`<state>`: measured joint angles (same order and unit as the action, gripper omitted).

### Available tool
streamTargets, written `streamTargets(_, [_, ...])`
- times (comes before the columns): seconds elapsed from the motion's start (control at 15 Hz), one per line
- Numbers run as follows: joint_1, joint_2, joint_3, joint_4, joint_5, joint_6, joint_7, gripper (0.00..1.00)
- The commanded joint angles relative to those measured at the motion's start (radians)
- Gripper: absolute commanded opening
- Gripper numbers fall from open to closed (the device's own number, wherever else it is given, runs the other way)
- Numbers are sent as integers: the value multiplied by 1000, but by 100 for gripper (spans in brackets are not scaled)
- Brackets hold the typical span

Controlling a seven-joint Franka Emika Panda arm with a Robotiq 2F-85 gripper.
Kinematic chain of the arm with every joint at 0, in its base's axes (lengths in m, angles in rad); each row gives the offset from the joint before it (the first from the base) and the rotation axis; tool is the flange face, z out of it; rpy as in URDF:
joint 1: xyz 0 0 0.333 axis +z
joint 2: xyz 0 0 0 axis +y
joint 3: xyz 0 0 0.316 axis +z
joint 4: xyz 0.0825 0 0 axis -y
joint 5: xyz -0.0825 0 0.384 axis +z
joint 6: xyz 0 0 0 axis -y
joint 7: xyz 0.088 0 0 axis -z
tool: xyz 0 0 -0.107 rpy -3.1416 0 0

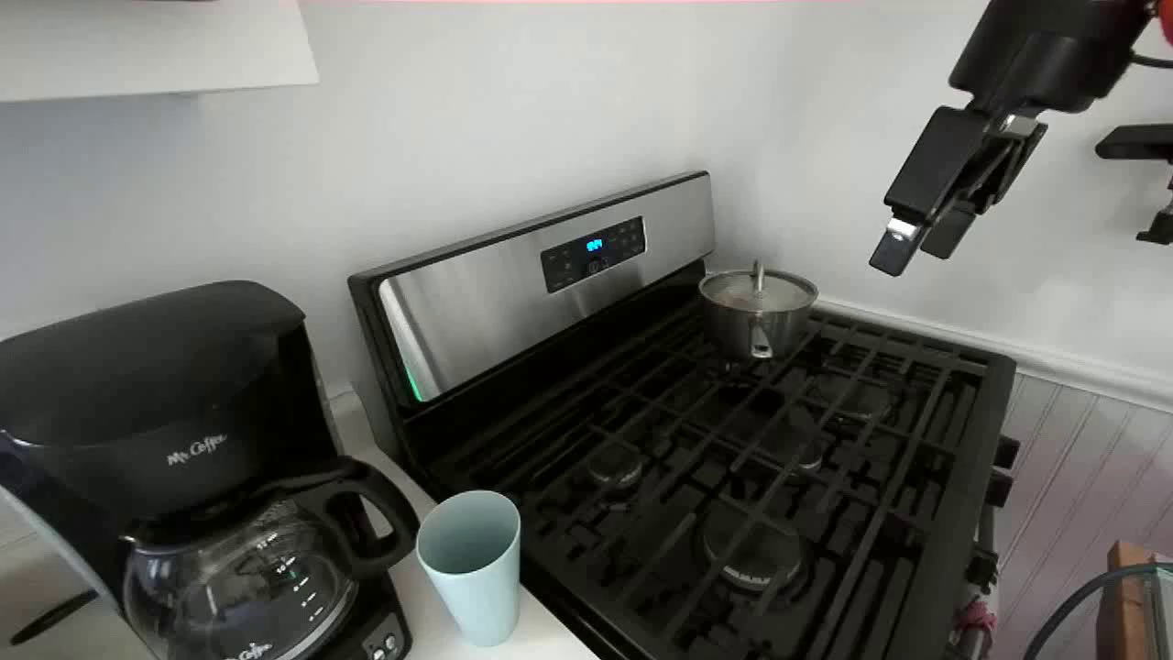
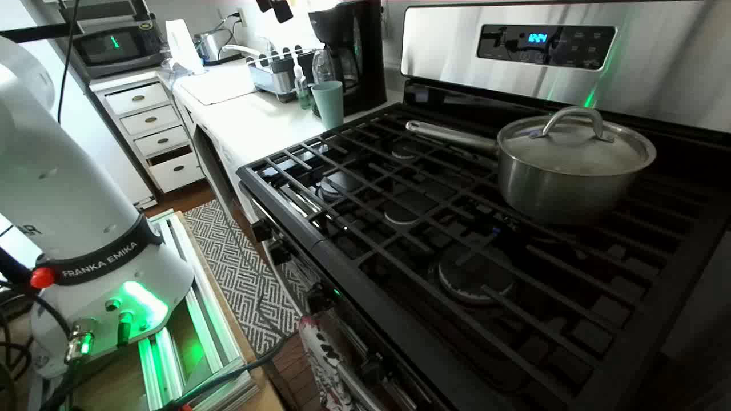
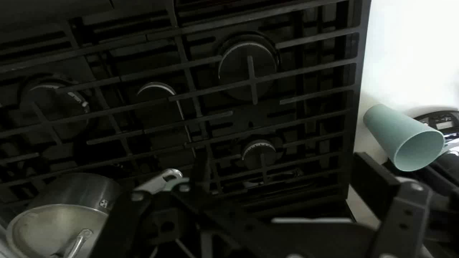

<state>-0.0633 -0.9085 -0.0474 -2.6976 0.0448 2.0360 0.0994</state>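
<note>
My gripper [image 1: 919,246] is open and empty, held high above the stove. Its two fingers stand wide apart in the wrist view [image 3: 283,163]. Dark fingertips also show at the top edge in an exterior view [image 2: 275,8]. A steel saucepan [image 1: 765,323] with a lid stands on a back burner; it shows in an exterior view [image 2: 562,185] and at the lower left of the wrist view [image 3: 77,191]. A pale green cup [image 1: 478,587] stands upright on the counter beside the stove, also seen in an exterior view [image 2: 328,105] and the wrist view [image 3: 389,130]. The gripper touches neither.
The black gas stove [image 1: 999,367] has raised grates and a steel back panel [image 1: 486,302]. A black coffee maker [image 1: 156,367] with a glass carafe stands behind the cup. A dish rack [image 2: 274,77] and soap bottle [image 2: 301,85] sit farther along the counter. A towel [image 2: 325,359] hangs at the oven front.
</note>
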Motion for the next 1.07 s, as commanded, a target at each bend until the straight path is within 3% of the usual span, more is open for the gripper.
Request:
streamTargets(0.0, [-7, 1, 5, 3, 6, -3, -5, 100])
streamTargets(0.47, [-7, 1, 5, 3, 6, -3, -5, 100])
streamTargets(0.53, [71, -10, -44, -6, 80, 28, -86, 100])
streamTargets(0.8, [179, 68, -43, 82, 199, 77, -170, 100])
streamTargets(1.0, [270, 166, -73, 209, 270, 98, -270, 100])
